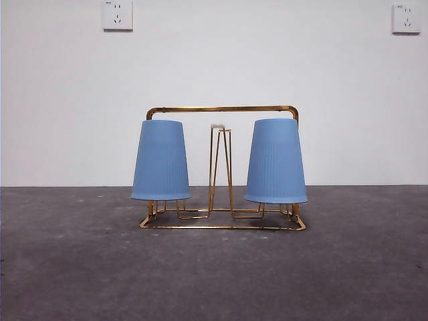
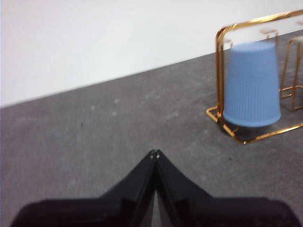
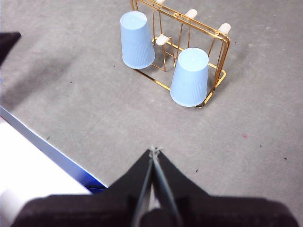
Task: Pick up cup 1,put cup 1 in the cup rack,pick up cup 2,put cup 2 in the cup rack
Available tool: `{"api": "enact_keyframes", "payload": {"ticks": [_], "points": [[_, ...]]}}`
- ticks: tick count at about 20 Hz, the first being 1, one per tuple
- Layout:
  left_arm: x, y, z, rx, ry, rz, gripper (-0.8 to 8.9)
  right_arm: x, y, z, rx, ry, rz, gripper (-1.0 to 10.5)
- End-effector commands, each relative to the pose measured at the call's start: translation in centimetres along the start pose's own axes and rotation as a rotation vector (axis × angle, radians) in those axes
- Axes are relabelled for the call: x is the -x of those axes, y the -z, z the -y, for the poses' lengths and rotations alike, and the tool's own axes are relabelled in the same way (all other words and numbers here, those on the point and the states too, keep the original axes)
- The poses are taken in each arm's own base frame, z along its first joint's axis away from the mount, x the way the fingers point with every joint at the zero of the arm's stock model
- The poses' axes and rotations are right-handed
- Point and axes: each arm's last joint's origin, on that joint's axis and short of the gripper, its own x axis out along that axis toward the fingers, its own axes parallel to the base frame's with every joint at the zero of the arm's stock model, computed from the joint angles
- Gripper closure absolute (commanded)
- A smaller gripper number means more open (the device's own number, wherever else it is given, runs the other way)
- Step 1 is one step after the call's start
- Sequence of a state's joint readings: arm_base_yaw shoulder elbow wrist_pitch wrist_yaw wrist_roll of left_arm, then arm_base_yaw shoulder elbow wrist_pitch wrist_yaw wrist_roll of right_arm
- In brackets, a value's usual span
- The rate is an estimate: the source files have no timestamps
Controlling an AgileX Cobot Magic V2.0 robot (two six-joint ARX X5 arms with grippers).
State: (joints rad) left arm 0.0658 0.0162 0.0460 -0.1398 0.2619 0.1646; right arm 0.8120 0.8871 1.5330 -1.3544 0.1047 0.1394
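The gold wire cup rack (image 1: 222, 109) stands mid-table with two blue ribbed cups upside down on its prongs. One cup (image 1: 160, 160) hangs on the rack's left side, the other cup (image 1: 275, 162) on its right. The right wrist view looks down on the rack (image 3: 222, 52) and both cups (image 3: 137, 39) (image 3: 190, 77) from a distance. In the left wrist view one cup (image 2: 251, 85) on the rack (image 2: 219, 71) shows off to the side. My left gripper (image 2: 155, 153) is shut and holds nothing, well away from the rack. My right gripper (image 3: 154, 150) is also shut and empty, high above the table.
The grey table (image 1: 214, 281) runs to a white wall with two sockets (image 1: 118, 15) (image 1: 406, 18). A blue-edged table border (image 3: 47, 146) shows in the right wrist view, with a dark arm tip (image 3: 7, 42) at that picture's edge.
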Motion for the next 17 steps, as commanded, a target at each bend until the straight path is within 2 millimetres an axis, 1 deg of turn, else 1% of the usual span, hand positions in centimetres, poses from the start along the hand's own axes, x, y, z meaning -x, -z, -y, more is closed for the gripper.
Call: {"api": "enact_keyframes", "payload": {"ticks": [1, 5, 17], "points": [[-0.25, 1.31, 0.1, 0.063, -0.003, -0.037, 8.14, -0.16, 0.27, 0.02, -0.004, 0.005, -0.029, 9.5], [-0.25, 1.32, 0.12, 0.095, 0.004, -0.038, 8.14, -0.16, 0.27, 0.02, -0.004, 0.005, -0.029, 9.5], [-0.31, 1.36, 0.12, 0.099, 0.008, -0.046, 8.14, -0.16, 0.27, 0.02, -0.004, 0.005, -0.029, 9.5]]}}
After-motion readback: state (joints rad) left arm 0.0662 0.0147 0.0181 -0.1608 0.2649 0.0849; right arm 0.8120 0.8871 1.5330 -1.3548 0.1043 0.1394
